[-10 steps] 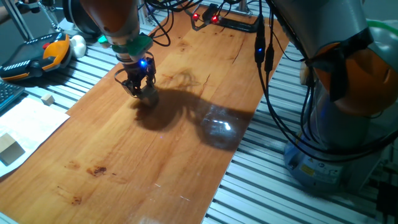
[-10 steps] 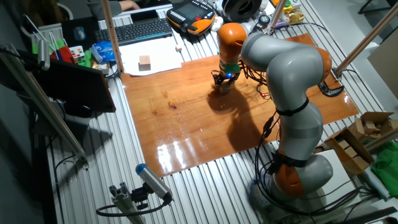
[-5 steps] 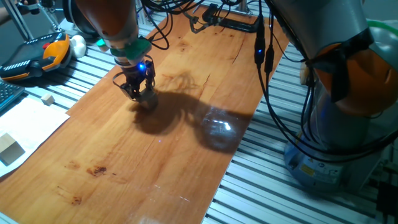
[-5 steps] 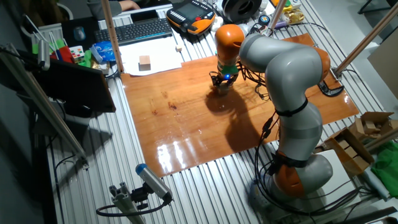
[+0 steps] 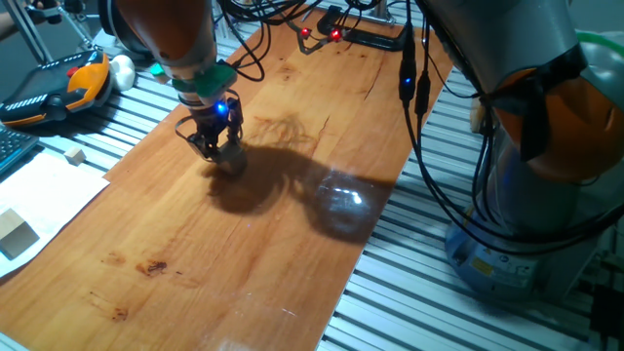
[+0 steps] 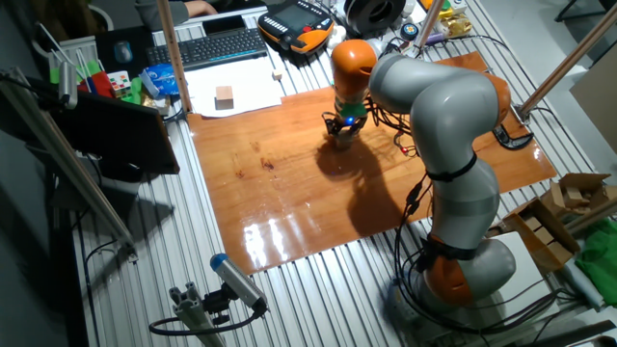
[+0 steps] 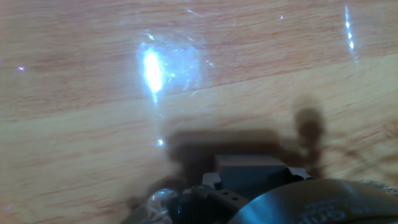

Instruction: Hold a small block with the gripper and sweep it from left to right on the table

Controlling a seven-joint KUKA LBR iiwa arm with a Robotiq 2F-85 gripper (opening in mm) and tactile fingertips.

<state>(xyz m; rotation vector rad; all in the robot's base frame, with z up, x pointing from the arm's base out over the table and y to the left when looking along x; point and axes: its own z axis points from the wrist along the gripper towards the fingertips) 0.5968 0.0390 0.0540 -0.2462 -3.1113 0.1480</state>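
Note:
The small block is held above the table, a glossy reddish-brown board, near its far left part. My gripper stands over the block with its blue light on, shut on it. In the other fixed view the gripper sits over the board, in from its far edge, and the block is too small to make out. The hand view shows the block held between the fingers just above the wood.
A larger pale block and a tiny cube lie on white paper left of the board. An orange-and-black pendant lies behind them. Cables hang over the board's right edge by the arm's base. Grey slats surround the board.
The gripper with the block has moved a short way above the board. Nothing else moved.

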